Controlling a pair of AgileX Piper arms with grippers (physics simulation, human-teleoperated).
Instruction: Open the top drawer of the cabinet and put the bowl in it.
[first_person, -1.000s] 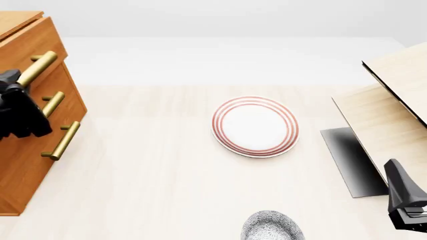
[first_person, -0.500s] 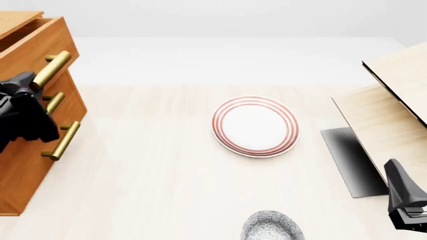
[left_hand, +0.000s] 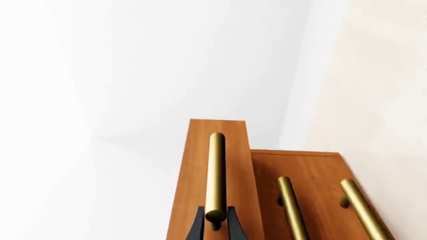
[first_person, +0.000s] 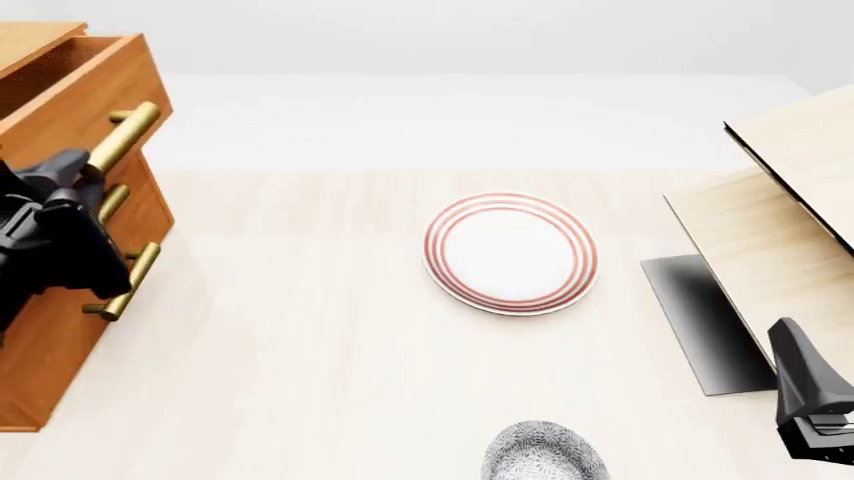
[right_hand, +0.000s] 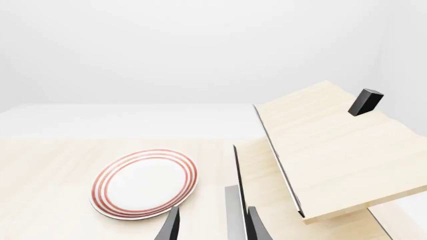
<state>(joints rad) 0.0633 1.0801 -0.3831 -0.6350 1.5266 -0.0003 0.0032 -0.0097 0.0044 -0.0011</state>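
The orange-brown cabinet (first_person: 40, 330) stands at the table's left edge. Its top drawer (first_person: 74, 95) is pulled partly out, ahead of the two lower drawers. My left gripper (first_person: 78, 170) is shut on the near end of that drawer's brass handle (first_person: 127, 130). In the left wrist view the fingers (left_hand: 197, 227) pinch the handle (left_hand: 215, 170) on the drawer front (left_hand: 193, 165). The speckled bowl (first_person: 545, 452) sits at the near edge, cut off by the frame. My right gripper (first_person: 794, 345) waits open at the near right, apart from the bowl, with nothing between its fingers (right_hand: 170, 227).
A white red-ringed plate (first_person: 510, 252) lies mid-table and shows in the right wrist view as well (right_hand: 145, 182). A pale light-wood structure (first_person: 787, 200) with a dark grey panel (first_person: 701, 320) fills the right side. The two lower drawer handles (left_hand: 292, 210) stay flush.
The top drawer has slid farther out of the cabinet, and my left gripper has moved with its handle. The right arm, bowl and plate have not moved.
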